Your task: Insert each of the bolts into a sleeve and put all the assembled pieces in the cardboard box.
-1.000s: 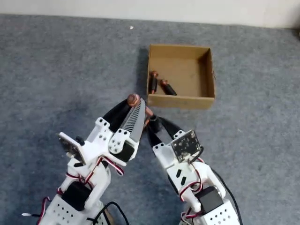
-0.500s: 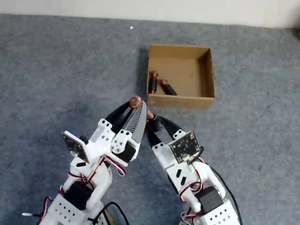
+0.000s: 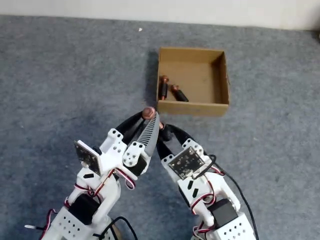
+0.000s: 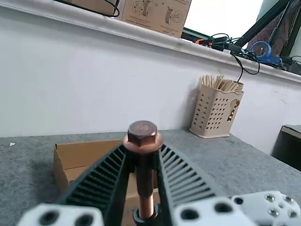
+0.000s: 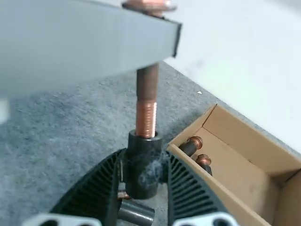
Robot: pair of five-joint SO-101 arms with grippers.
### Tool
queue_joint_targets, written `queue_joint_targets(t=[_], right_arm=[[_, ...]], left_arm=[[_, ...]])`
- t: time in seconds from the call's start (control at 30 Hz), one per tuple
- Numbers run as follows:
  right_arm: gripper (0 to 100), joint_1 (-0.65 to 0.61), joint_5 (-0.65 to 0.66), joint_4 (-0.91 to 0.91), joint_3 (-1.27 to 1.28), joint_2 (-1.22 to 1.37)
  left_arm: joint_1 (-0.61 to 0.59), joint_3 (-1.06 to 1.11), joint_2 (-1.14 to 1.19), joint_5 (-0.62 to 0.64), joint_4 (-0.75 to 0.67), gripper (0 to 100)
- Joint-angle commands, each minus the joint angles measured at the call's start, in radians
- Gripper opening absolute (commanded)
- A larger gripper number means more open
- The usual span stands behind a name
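I see the cardboard box [image 3: 192, 108] on the table [image 3: 60, 75], on the far side from both arms and a little to the right. Two assembled pieces [image 3: 163, 88] lie inside it, side by side against its left wall, near the front. Just before the box's front left corner the two grippers meet: the left gripper [image 3: 146, 119] on the left, the right gripper [image 3: 164, 131] on the right and slightly nearer me. The bolt [image 4: 143, 137] stands upright in the left gripper, its lower end in the sleeve [image 5: 142, 169], which the right gripper holds directly beneath. Under the right gripper a loose sleeve [image 5: 135, 213] lies on the table. Beyond the box, a basket [image 4: 215, 110] stands against the wall [image 4: 94, 84].
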Motion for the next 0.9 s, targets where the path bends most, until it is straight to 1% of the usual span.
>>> queue_joint_targets(t=[0.0,0.1,0.27,0.33,0.63,0.8,0.87], right_arm=[[0.5,-0.01,0.023,-0.035,0.111,-0.015],[0.5,-0.007,0.018,-0.038,0.111,-0.015],[0.5,-0.007,0.018,-0.038,0.111,-0.015],[0.5,-0.007,0.018,-0.038,0.111,-0.015],[0.5,-0.005,0.017,-0.038,0.111,-0.015],[0.5,-0.005,0.017,-0.036,0.111,-0.015],[0.5,-0.005,0.017,-0.041,0.111,-0.016]], left_arm=[[0.021,-0.021,-0.007,-0.015,0.081,1],[0.019,-0.065,-0.005,-0.014,0.175,2],[0.018,-0.079,-0.004,-0.012,0.284,18],[0.018,-0.079,-0.007,-0.012,0.322,21],[0.016,-0.079,-0.008,-0.012,0.338,21],[-0.027,-0.079,-0.008,-0.012,0.334,21],[-0.024,-0.081,-0.008,-0.012,0.334,21]])
